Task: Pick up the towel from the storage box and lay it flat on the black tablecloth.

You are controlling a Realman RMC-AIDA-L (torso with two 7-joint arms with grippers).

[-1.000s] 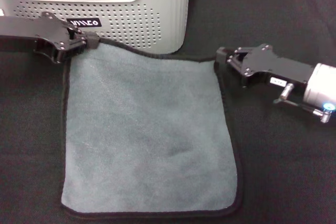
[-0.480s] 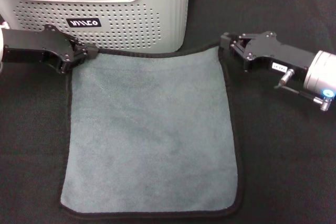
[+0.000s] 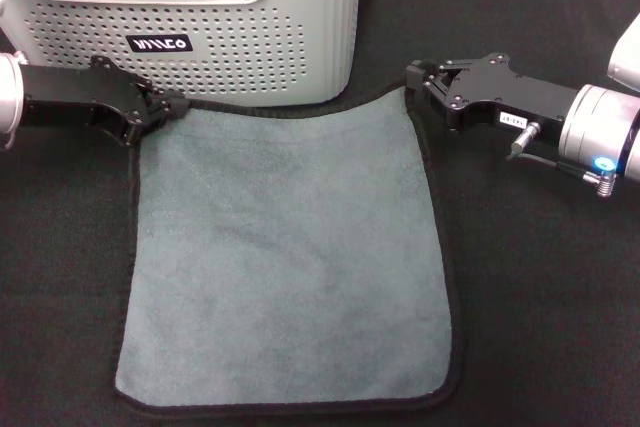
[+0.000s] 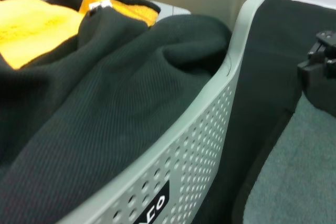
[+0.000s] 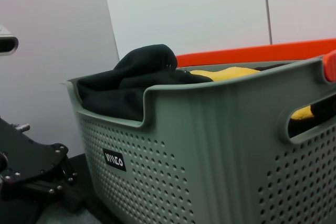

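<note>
The grey-green towel (image 3: 285, 257) with black edging lies spread flat on the black tablecloth (image 3: 540, 277), just in front of the storage box (image 3: 260, 47). My left gripper (image 3: 163, 107) is at the towel's far left corner, by the small loop, and looks shut on it. My right gripper (image 3: 415, 82) is at the far right corner and looks shut on that edge. The left wrist view shows the towel (image 4: 294, 182) beside the box wall (image 4: 210, 129) and the right gripper (image 4: 320, 72) beyond. The right wrist view shows the box (image 5: 210, 145) and the left gripper (image 5: 37, 177).
The box holds a black cloth bundle (image 4: 105, 103) and a yellow cloth (image 4: 31, 30). It stands against the towel's far edge, behind the left arm. Bare tablecloth lies to the left and right of the towel.
The towel's far edge sags in a curve and its far right corner has gone up towards the box. The right gripper moved back and left; the left gripper came down a little.
</note>
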